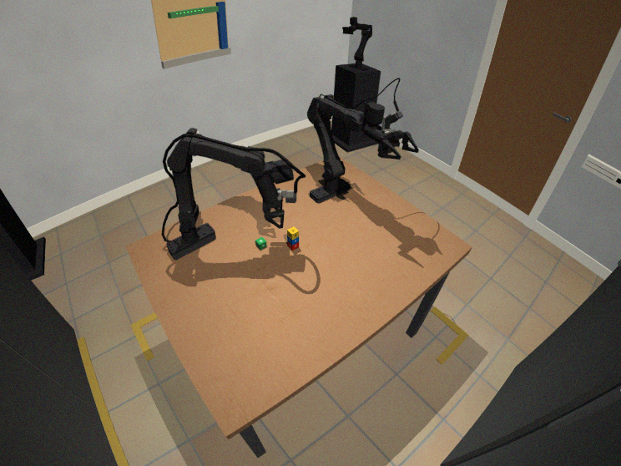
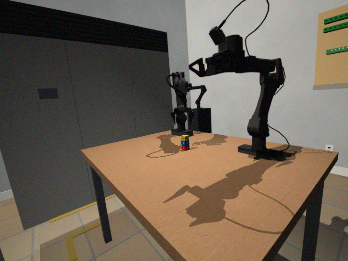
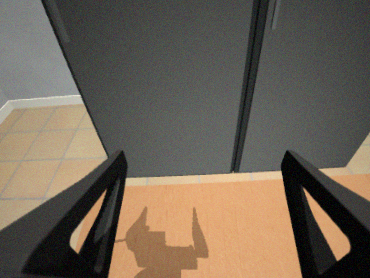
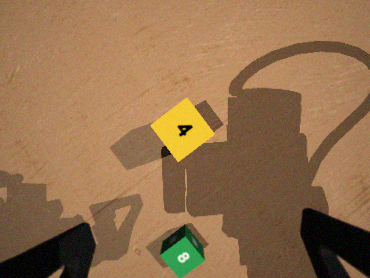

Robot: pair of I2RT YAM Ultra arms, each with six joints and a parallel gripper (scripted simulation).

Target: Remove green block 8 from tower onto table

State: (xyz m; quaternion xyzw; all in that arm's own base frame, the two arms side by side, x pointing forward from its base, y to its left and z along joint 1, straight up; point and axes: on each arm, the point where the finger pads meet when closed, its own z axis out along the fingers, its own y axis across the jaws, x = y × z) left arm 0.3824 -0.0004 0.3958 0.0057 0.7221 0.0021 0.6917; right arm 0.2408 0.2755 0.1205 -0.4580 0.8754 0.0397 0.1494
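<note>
The green block (image 1: 260, 243) showing 8 lies on the table to the left of the tower (image 1: 292, 238), with a clear gap between them. The tower has a yellow block showing 4 on top, then blue, then red, and it also shows in the exterior view (image 2: 184, 142). My right gripper (image 1: 274, 216) is open and empty, above and behind the blocks. Its wrist view looks down on the yellow top (image 4: 182, 129) and the green block (image 4: 182, 251) between its open fingers. My left gripper (image 1: 398, 145) is open and empty, raised high above the table, as in the exterior view (image 2: 196, 67). The green block is hidden in the exterior view.
A black pedestal (image 1: 355, 103) with a camera arm stands behind the table. The left arm's base (image 1: 325, 193) and the right arm's base (image 1: 190, 240) sit on the table's back edge. The left wrist view (image 3: 204, 160) faces grey cabinet doors beyond the table edge.
</note>
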